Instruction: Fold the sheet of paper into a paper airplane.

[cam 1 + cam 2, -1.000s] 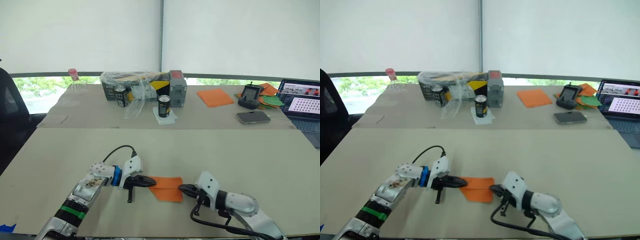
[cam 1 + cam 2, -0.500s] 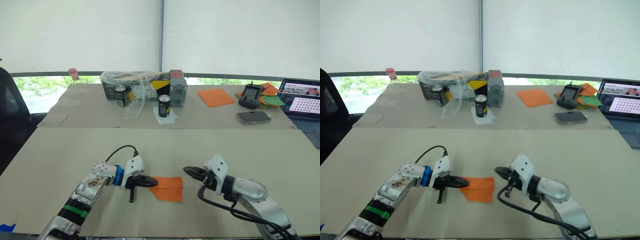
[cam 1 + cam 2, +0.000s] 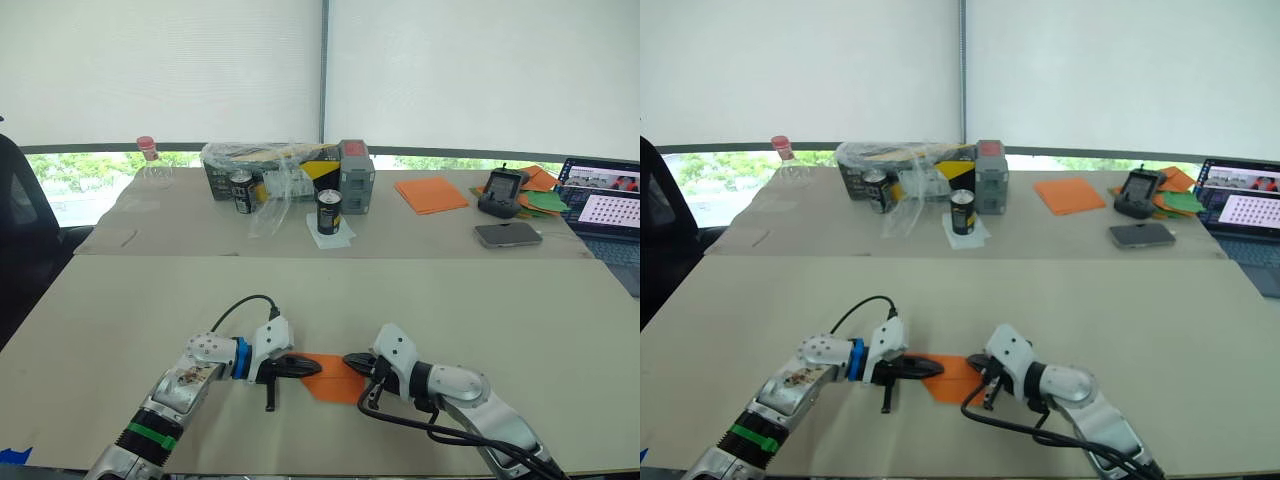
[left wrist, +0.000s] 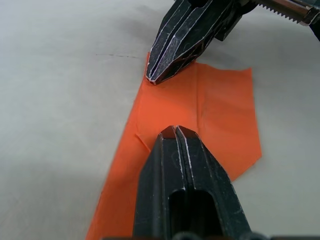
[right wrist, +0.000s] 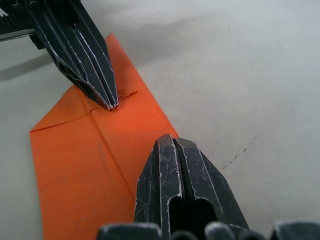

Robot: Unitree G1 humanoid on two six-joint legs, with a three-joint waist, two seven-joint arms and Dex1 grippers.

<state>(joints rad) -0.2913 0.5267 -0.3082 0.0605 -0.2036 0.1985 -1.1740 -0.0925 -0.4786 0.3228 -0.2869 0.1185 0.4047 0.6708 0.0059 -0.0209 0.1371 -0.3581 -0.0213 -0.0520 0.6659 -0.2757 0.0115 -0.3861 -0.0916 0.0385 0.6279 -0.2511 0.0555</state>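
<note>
Folded orange sheet of paper (image 3: 335, 377) lay flat on surface (image 3: 480, 300), lower centre. Left end effector (image 3: 312, 368) and right end effector (image 3: 352, 360) both closed, empty, tips pressing paper. Risk: uneven pressing could slide sheet, skewing crease.

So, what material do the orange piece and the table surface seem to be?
The orange piece looks like thin matte paper: sharp creases and layered flaps show. The table looks like a matte beige board, perhaps laminate or cardboard; faint scuff lines mark it.

Left gripper (image 3: 312, 366) and right gripper (image 3: 352, 359) both closed, tips facing, low over the table
</note>
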